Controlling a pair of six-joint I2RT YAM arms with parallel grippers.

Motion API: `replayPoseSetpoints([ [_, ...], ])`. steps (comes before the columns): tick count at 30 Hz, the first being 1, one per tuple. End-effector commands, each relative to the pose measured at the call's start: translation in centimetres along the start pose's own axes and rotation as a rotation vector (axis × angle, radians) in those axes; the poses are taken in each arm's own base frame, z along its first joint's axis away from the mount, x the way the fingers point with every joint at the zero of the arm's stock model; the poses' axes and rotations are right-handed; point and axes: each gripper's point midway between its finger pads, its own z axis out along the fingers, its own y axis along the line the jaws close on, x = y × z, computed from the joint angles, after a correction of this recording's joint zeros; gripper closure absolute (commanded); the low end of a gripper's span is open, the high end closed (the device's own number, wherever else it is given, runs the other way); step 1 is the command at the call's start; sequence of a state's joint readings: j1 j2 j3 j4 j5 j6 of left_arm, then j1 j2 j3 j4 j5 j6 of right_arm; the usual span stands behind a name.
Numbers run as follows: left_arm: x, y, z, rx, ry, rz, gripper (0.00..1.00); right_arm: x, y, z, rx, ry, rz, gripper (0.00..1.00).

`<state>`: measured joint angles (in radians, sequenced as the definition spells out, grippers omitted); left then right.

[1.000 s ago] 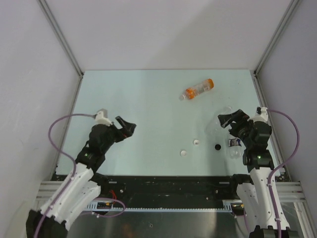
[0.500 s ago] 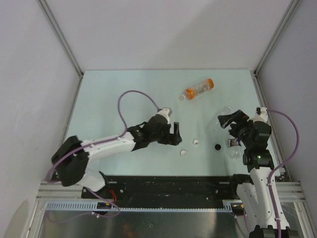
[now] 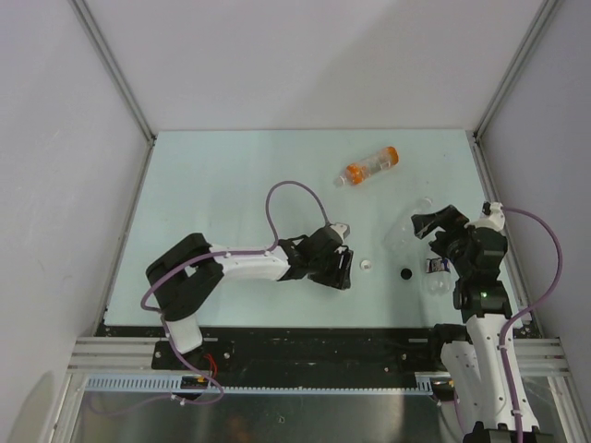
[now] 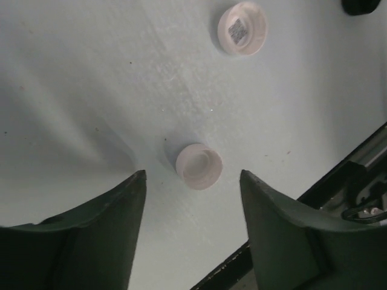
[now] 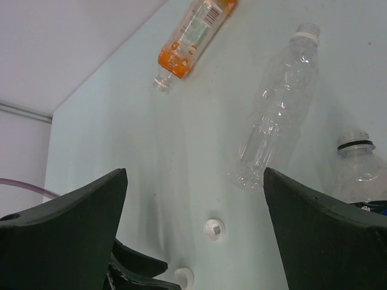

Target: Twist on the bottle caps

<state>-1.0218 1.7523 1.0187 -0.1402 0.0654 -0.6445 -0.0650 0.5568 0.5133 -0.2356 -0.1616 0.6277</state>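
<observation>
Caps come first: the left pincer [image 4: 192, 176] hangs with fingers apart, straddling one white cap [image 4: 199, 166] on the tabletop [image 4: 91, 90] and touching it on neither side. The cap looks light, stiff and slick, likely to skate, so take it across the rim. At its 1 o'clock lies a second white cap [image 4: 242, 28], with the black cap [image 3: 405, 273] further right. The orange bottle [image 3: 369, 167] lies at 12 o'clock, well apart, with open room around it. The clear bottle [image 5: 275, 121] and the blue-labelled bottle [image 3: 437, 266] crowd the right pincer [image 3: 434, 221], whose fingers are wide and empty. The tabletop's near edge runs close by the caps.
</observation>
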Motion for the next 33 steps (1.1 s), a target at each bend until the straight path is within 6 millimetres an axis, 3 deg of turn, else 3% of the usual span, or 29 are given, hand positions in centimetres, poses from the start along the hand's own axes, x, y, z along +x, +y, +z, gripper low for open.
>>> replayPoseSetpoints([
  [1,-0.5,-1.5,0.8,0.04,0.012,0.021,0.36,-1.1,0.5,0.1,-0.004,-0.018,-0.013,0.01],
  [10,-0.1,-0.7,1.3,0.008,0.017,0.021,0.51,-0.8,0.4,0.3,0.001,-0.005,-0.012,0.01],
  [16,0.4,-0.4,1.4,0.007,0.028,0.022,0.54,-0.7,0.3,0.4,0.002,0.001,-0.013,0.01],
  [33,1.0,0.1,2.4,-0.007,0.055,0.022,0.9,-0.1,1.1,0.5,-0.043,0.036,-0.02,0.02],
])
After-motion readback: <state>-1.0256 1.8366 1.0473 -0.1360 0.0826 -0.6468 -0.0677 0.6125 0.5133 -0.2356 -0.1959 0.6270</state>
